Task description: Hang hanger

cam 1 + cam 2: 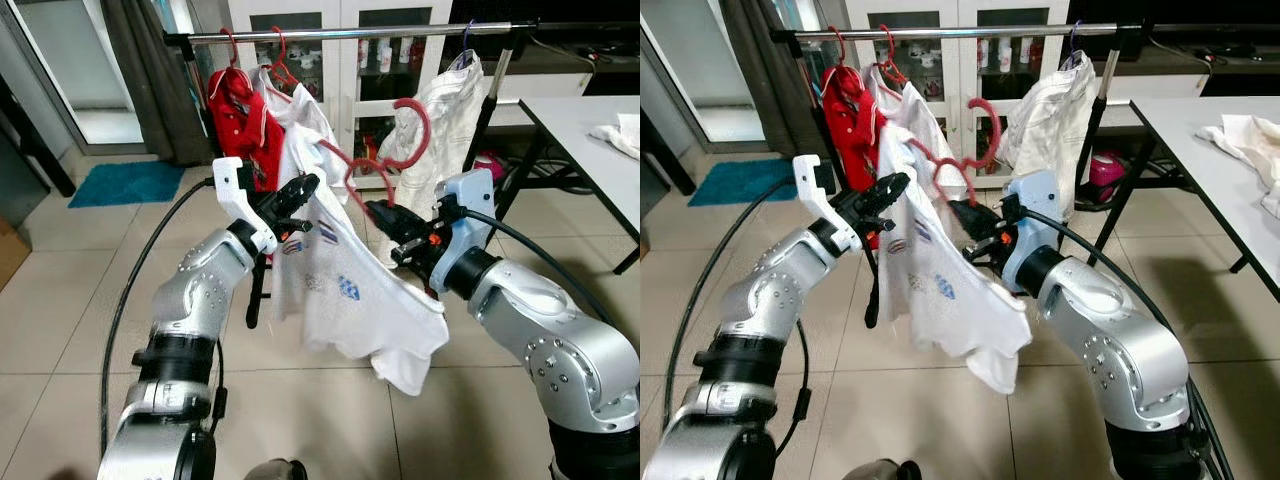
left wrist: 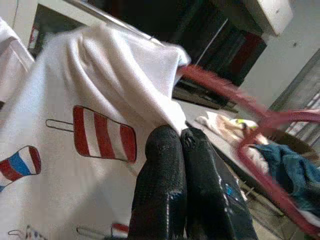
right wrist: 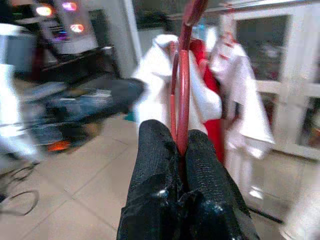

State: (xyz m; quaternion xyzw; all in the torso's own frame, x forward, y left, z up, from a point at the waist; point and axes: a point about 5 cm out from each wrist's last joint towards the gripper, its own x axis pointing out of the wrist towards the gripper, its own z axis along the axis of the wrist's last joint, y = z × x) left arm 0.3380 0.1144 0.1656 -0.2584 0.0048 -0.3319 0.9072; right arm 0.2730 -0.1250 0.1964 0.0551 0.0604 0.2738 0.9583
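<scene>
Both hands hold up a red hanger draped with a white printed T-shirt below the clothes rail. The left hand pinches the shirt's shoulder; the right hand grips the hanger's arm.

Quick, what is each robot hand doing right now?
Left gripper: fingers shut on the white shirt.
Right gripper: fingers shut on the red hanger that carries the shirt, below the rail.
</scene>
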